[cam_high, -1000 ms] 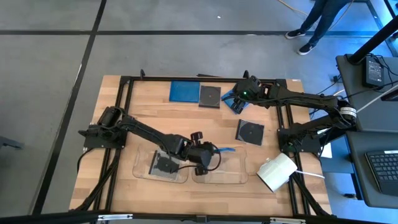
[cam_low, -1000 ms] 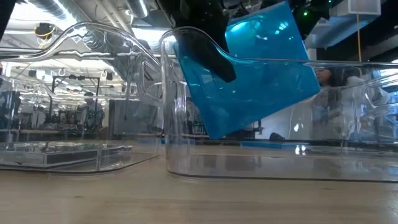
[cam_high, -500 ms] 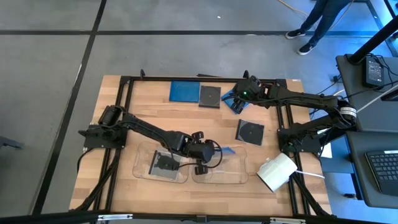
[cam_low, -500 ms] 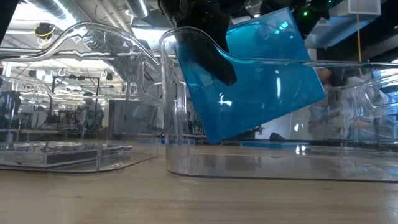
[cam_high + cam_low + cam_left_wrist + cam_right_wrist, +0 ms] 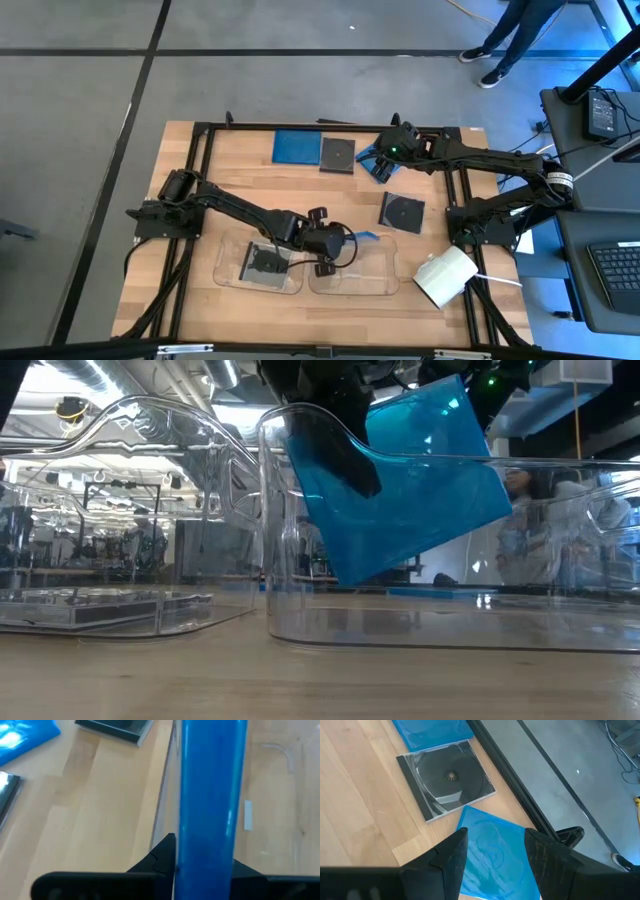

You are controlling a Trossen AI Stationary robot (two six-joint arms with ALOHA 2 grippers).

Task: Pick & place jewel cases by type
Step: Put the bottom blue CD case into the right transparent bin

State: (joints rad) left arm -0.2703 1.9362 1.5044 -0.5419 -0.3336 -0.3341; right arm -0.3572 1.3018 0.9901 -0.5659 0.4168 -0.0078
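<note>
The left hand (image 5: 345,240) was over the right clear tray (image 5: 385,283) at the near side of the counter (image 5: 240,195). It held a translucent blue jewel case (image 5: 400,485) on its edge, tilted, with one dark finger (image 5: 335,445) pressed on the face of the case. In the low view the lower corner of this case hung inside the tray, above its floor; I cannot tell if it touched anything. In the left wrist view the case (image 5: 212,795) stood as a narrow blue band between the two fingers, which were close against it.

The left clear tray (image 5: 228,270), just beside the right one, contained a dark jewel case (image 5: 265,263) lying flat.

The right hand (image 5: 380,160) was at the far right part of the counter. Its fingers (image 5: 450,857) stood apart, on both sides of a blue jewel case (image 5: 495,847) that lay flat on the wood; they were not closed on it. Just beside this case lay a dark jewel case showing a round disc (image 5: 447,777), and beyond it another blue jewel case (image 5: 432,730). In the high view these two were side by side at the far edge, the blue one (image 5: 297,147) on the left and the dark one (image 5: 338,155) on the right.

One more dark jewel case (image 5: 402,212) lay alone on the right side of the counter, between the far row and the trays. A white box (image 5: 445,277) stood at the near right corner.
</note>
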